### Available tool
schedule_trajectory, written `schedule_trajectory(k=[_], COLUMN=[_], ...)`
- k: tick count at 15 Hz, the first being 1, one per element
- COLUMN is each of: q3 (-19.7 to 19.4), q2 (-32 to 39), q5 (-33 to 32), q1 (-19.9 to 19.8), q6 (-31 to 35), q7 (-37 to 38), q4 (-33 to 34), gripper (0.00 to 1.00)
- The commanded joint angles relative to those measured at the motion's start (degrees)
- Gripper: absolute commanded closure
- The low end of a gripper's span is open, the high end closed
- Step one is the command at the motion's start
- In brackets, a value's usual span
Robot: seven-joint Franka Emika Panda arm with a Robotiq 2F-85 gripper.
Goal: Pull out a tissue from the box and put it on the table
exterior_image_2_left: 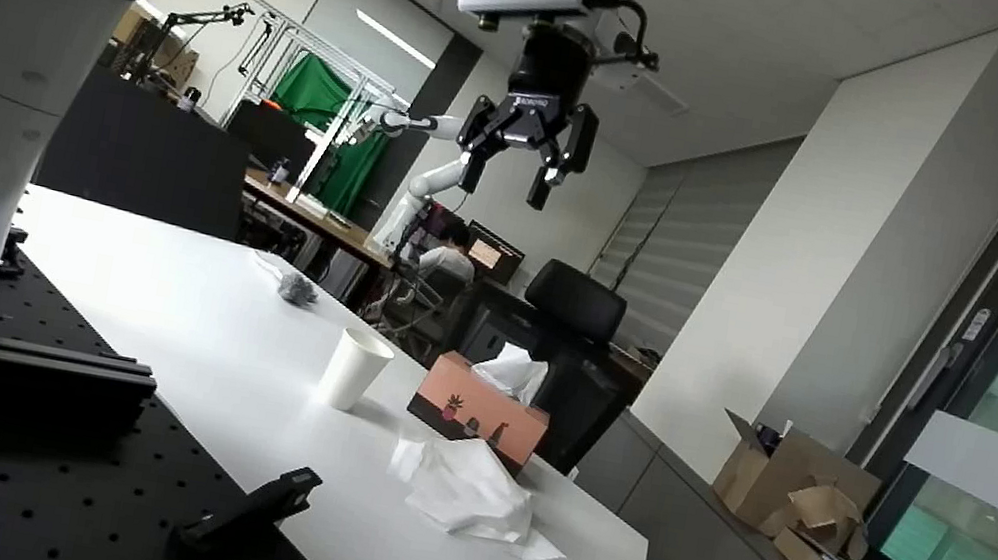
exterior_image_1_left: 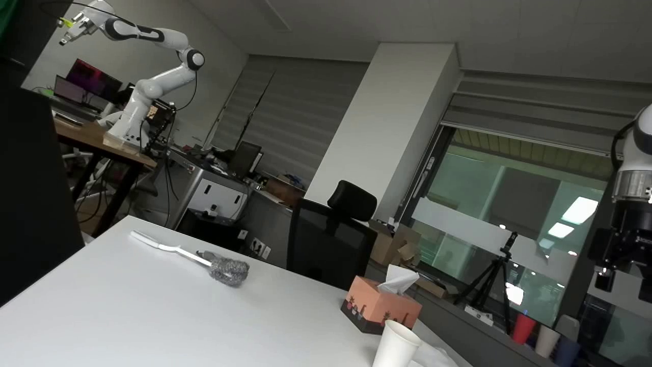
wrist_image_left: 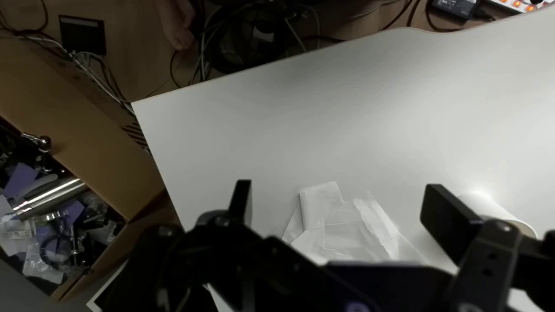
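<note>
The tissue box (exterior_image_1_left: pixel 382 308) is orange with a dark printed lower edge and stands on the white table (exterior_image_1_left: pixel 178 316). It also shows in an exterior view (exterior_image_2_left: pixel 478 405). A white tissue (exterior_image_1_left: pixel 399 280) sticks up out of its top slot. A loose, crumpled white tissue (exterior_image_2_left: pixel 464 489) lies on the table beside the box, and it shows between my fingers in the wrist view (wrist_image_left: pixel 347 229). My gripper (exterior_image_2_left: pixel 505 186) is open and empty, high above the table, apart from box and tissues. It also shows in the wrist view (wrist_image_left: pixel 342 203). The box does not show in the wrist view.
A white paper cup (exterior_image_2_left: pixel 355 370) stands close to the box and the loose tissue. A grey-headed brush (exterior_image_1_left: pixel 229 270) lies farther along the table. A black base plate (exterior_image_2_left: pixel 68 492) with a clamp (exterior_image_2_left: pixel 252 513) borders the table. Cardboard boxes (exterior_image_2_left: pixel 794 487) stand beyond the table's edge.
</note>
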Motion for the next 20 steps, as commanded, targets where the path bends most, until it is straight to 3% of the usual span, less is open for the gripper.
schedule_trajectory(k=[1, 5, 9, 11, 15, 17, 20], q3=[-0.5, -1.27, -1.39, -0.55, -0.25, -2.27, -3.86], q2=[-0.04, 5.84, 19.07, 25.81, 40.05, 46.53, 54.45], q5=[-0.31, 0.09, 1.01, 0.95, 1.75, 3.63, 11.3], q1=[0.56, -0.27, -1.59, -2.45, -1.78, 1.14, 3.12], q6=[-0.22, 7.27, 19.3, 22.06, 24.02, 23.59, 21.34], q7=[0.25, 3.76, 9.44, 14.73, 25.38, 30.71, 33.65], q4=[0.11, 2.34, 8.61, 13.29, 25.95, 32.71, 42.73], gripper=[0.0, 0.0, 0.0, 0.0, 0.0, 0.0, 0.0])
